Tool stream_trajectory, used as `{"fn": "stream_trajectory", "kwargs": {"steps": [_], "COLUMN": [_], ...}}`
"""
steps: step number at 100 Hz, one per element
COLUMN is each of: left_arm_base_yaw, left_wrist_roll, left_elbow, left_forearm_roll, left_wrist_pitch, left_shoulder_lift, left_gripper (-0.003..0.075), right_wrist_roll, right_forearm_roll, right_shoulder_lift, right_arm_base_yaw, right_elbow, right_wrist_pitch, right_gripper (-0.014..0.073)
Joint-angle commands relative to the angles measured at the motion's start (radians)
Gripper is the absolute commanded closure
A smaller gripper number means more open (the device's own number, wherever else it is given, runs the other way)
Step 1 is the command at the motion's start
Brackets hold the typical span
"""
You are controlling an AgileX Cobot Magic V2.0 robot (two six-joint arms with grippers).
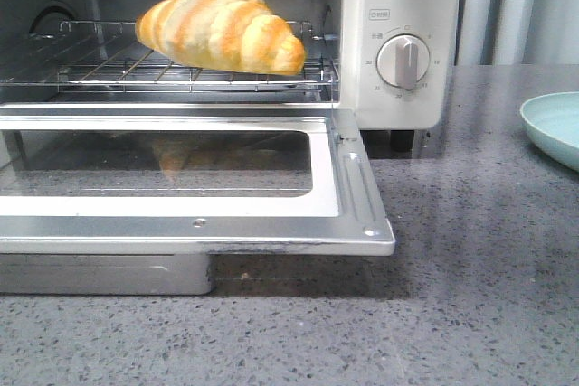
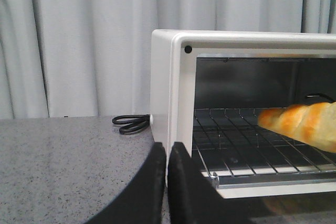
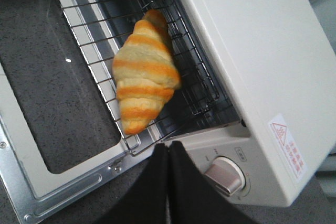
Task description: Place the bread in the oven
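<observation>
The bread [image 1: 222, 27], golden-orange with cream stripes, lies on the wire rack [image 1: 109, 68] inside the cream-white oven [image 1: 407, 6]. The oven's glass door [image 1: 181, 164] hangs open and flat toward me. The bread also shows in the left wrist view [image 2: 304, 124] and in the right wrist view [image 3: 143, 72]. My left gripper [image 2: 167, 153] is shut and empty, by the oven's front left corner. My right gripper [image 3: 168, 150] is shut and empty, above the oven's front right, near a dial [image 3: 226, 178]. Neither gripper shows in the front view.
A pale green plate [image 1: 556, 126] sits at the right edge of the dark speckled counter [image 1: 470, 314]. A coiled black cable [image 2: 131, 124] lies left of the oven. Grey curtains [image 2: 79, 40] hang behind. A metal tray [image 1: 109, 273] sits under the open door.
</observation>
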Motion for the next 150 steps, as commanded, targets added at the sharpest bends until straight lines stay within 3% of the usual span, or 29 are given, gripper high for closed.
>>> {"fn": "stream_trajectory", "kwargs": {"steps": [1,25,82,101,125,150], "left_arm_base_yaw": [0.004,0.004,0.004,0.004,0.004,0.004], "left_wrist_roll": [-0.005,-0.005,-0.005,-0.005,-0.005,-0.005], "left_elbow": [-0.017,-0.004,-0.004,-0.004,-0.004,-0.004], "left_forearm_roll": [-0.012,-0.012,-0.012,-0.012,-0.012,-0.012], "left_wrist_pitch": [-0.093,-0.091,-0.092,-0.092,-0.092,-0.092], "left_shoulder_lift": [-0.029,-0.029,-0.029,-0.029,-0.029,-0.029], "left_gripper": [0.0741,0.0741,0.0741,0.0741,0.0741,0.0741], "right_wrist_roll": [0.04,0.046,0.046,0.046,-0.023,-0.073], "right_forearm_roll": [-0.084,-0.098,-0.079,0.012,0.237,0.242], "right_shoulder_lift": [-0.055,-0.107,-0.106,-0.089,-0.12,-0.179], "right_arm_base_yaw": [0.001,0.001,0.001,-0.008,-0.13,-0.184], "right_elbow": [0.011,0.083,0.083,0.083,0.088,0.088], "right_wrist_pitch": [-0.051,-0.053,0.035,0.031,-0.197,-0.235], "right_gripper": [0.0668,0.0668,0.0668,0.0668,0.0668,0.0668]}}
